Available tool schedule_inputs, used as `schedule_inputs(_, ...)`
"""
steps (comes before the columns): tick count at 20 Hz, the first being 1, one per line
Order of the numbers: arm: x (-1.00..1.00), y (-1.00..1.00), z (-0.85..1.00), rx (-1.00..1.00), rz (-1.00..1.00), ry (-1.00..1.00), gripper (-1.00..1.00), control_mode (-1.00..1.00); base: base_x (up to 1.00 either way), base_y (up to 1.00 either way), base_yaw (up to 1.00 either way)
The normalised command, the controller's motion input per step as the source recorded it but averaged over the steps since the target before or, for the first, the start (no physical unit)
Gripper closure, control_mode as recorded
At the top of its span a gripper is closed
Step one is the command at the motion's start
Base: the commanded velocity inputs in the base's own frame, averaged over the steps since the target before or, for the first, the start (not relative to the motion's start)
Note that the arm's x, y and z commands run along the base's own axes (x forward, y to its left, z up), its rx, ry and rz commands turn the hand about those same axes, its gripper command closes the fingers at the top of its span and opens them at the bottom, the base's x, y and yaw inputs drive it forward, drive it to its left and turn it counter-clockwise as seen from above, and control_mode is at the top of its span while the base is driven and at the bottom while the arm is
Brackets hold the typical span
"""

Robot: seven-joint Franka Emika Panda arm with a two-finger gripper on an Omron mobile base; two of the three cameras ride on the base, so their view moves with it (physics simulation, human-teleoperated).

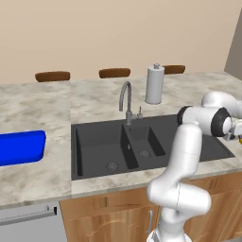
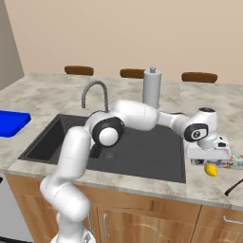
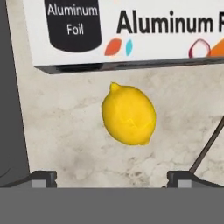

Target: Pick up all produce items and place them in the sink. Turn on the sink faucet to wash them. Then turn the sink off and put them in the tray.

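A small yellow lemon (image 3: pixel 129 114) lies on the marble counter right of the sink, just in front of an aluminum foil box. My gripper (image 3: pixel 112 179) hangs open right above it, fingertips wide apart on either side and clear of the fruit. The right base view shows the gripper (image 2: pixel 209 162) pointing down over the lemon (image 2: pixel 210 169). The black double-basin sink (image 1: pixel 94 142) (image 2: pixel 156 159) holds nothing. Behind it stands the grey gooseneck faucet (image 1: pixel 125 101) (image 2: pixel 95 92), with no water running. The blue tray (image 1: pixel 21 147) (image 2: pixel 12 122) sits on the counter far left.
The aluminum foil box (image 3: pixel 131 30) (image 2: pixel 233 164) lies close behind the lemon. A thin dark rod (image 3: pixel 210 144) slants in beside it. A white paper-towel roll (image 1: pixel 154 84) stands behind the sink. The sink's dark edge (image 3: pixel 11 109) runs along the hand view's left side.
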Motion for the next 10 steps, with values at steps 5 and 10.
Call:
schedule_inputs(5, 0.29, -0.22, -0.22, 0.02, 0.0, 0.18, -1.0, -1.0, 0.0, 0.0, 0.0)
schedule_inputs(10, 0.21, -0.28, -0.03, 0.09, 0.0, 0.16, -1.0, -1.0, 0.0, 0.0, 0.0)
